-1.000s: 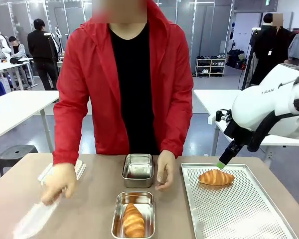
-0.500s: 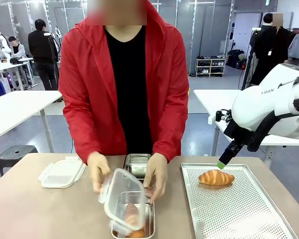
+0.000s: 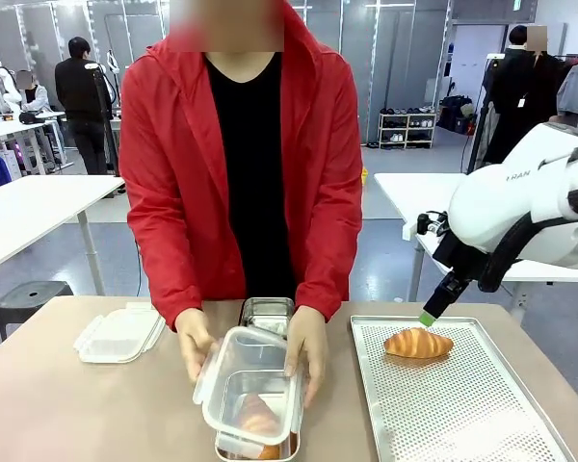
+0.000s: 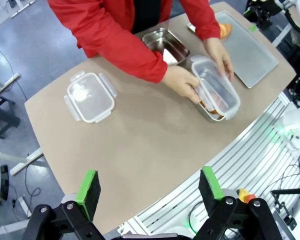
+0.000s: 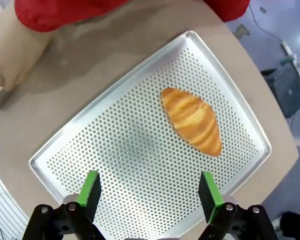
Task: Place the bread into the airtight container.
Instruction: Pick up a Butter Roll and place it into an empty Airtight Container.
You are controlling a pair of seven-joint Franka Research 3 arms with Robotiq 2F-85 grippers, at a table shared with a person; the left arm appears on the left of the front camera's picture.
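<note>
Bread (image 3: 418, 343), crescent, on perforated metal tray (image 3: 462, 404)

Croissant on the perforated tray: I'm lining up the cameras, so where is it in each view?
Front view: the golden croissant lies right of centre, near the far edge of the perforated metal tray.
Left wrist view: top right, an orange sliver beside the red sleeve.
Right wrist view: right of centre.
Shared landmark: the tray.
</note>
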